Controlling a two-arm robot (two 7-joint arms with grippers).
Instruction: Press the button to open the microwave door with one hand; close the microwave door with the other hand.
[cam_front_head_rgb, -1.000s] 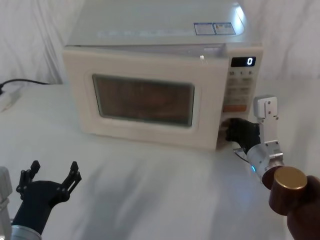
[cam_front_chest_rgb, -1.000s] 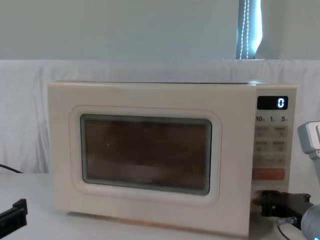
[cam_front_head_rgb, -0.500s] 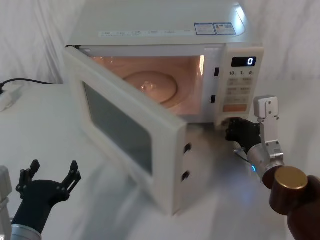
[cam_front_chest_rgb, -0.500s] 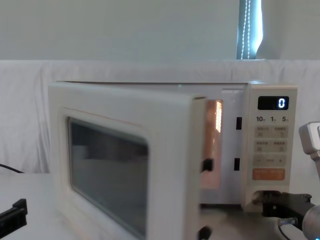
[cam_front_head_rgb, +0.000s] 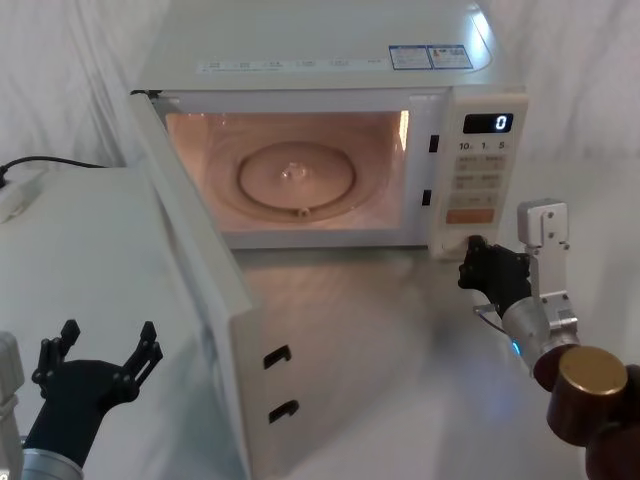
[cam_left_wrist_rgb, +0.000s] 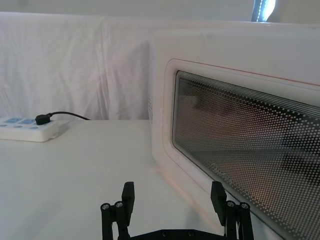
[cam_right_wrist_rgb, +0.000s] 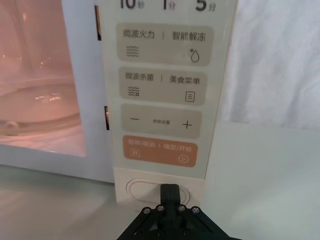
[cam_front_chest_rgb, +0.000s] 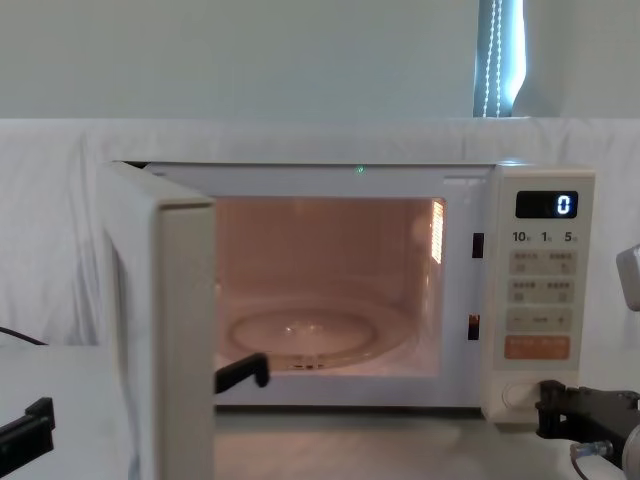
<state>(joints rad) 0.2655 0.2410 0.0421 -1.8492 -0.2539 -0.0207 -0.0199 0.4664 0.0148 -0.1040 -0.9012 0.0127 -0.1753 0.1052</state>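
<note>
Two grippers: right gripper (cam_front_head_rgb: 478, 262), fingers closed and empty, just before the button (cam_right_wrist_rgb: 154, 190); left gripper (cam_front_head_rgb: 100, 350), spread, near the desk's front-left corner; microwave door (cam_front_head_rgb: 205, 300) fully open.

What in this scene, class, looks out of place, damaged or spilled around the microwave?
Nothing stands out. The microwave door stands wide open on its left hinge, the lit cavity holding just its glass turntable. The right claw sits in front of the button; the left claw is open, low beside the door.
</note>
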